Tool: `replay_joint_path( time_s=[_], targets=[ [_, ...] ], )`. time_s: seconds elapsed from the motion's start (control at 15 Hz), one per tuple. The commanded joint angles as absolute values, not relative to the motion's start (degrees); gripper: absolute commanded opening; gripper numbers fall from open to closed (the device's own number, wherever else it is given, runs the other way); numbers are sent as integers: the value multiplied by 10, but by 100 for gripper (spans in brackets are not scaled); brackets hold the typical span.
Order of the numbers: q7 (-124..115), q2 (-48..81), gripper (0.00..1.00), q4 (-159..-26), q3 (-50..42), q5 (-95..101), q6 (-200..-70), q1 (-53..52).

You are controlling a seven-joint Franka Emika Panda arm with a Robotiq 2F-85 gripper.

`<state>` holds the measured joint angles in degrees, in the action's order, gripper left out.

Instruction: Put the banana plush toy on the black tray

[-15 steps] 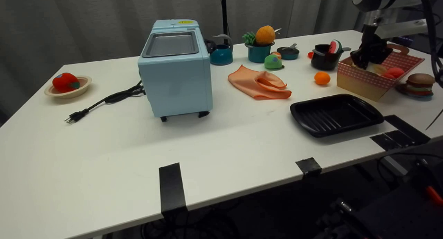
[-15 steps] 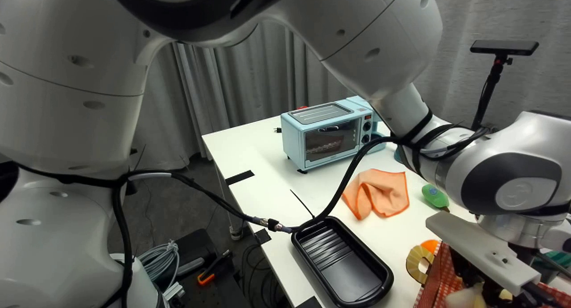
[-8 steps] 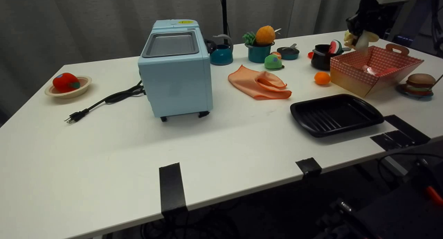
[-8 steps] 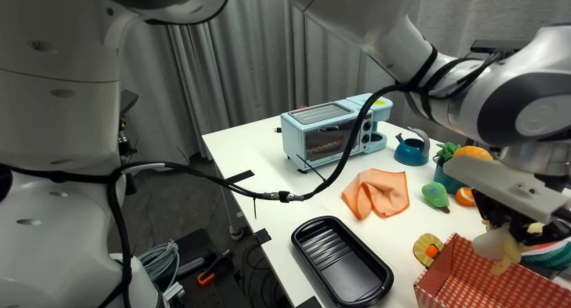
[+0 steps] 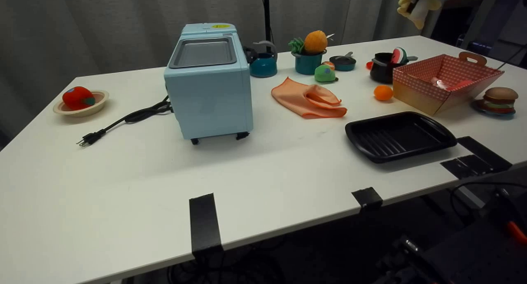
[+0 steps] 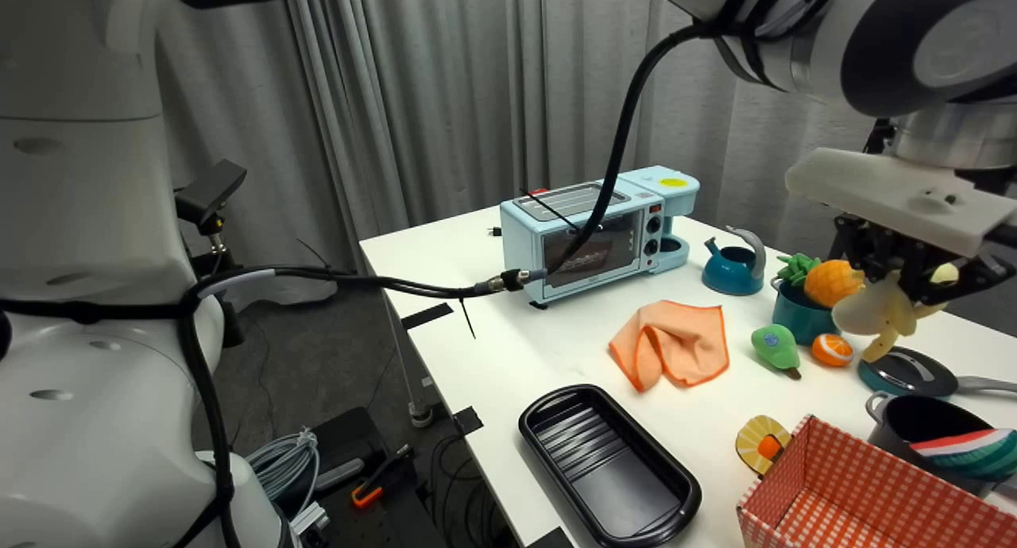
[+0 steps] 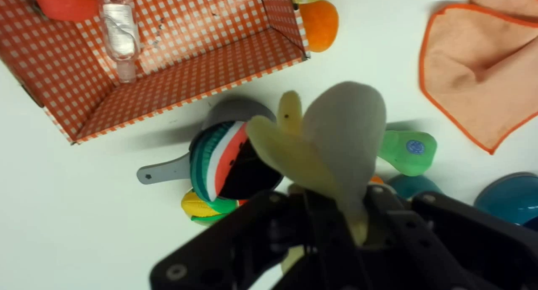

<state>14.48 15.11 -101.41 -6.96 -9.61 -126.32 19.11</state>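
Note:
The pale-yellow and white banana plush toy (image 7: 344, 126) hangs in my gripper (image 7: 339, 197); its peel flaps stick out to the sides. Both fingers press on its narrow part in the wrist view. In both exterior views the toy (image 5: 420, 10) (image 6: 872, 310) is high above the table, over the pots at the back. The gripper (image 6: 904, 287) is shut on it and points down; in an exterior view its upper part is cut off by the top edge. The black tray (image 5: 418, 136) lies flat near the table's front edge, with nothing in it; it also shows in an exterior view (image 6: 628, 488).
The red-checked basket (image 5: 436, 98) stands behind and right of the tray, with a bottle (image 7: 121, 33) and red toys inside. An orange fruit (image 5: 383, 93), an orange cloth (image 5: 306, 101), a black pot (image 5: 385, 72), a burger (image 5: 499, 101) and a blue toaster oven (image 5: 210, 86) stand around.
My gripper has risen out of the basket with the banana plush toy and keeps moving up and toward the back of the table. The basket shifted slightly; the tray has not moved.

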Motion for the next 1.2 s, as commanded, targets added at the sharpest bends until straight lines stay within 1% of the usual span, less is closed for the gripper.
replay_joint_path(
  time_s=[0.0,0.33,0.67,1.13],
  targets=[
    [192,96,3,-1054,-67,-137,-1241,185],
    [235,27,3,-1138,-72,-146,-1229,167],
    [264,-43,3,-1251,-80,-132,-1233,146],
    [299,-107,3,-1391,-96,-106,-1255,128]
  ],
)
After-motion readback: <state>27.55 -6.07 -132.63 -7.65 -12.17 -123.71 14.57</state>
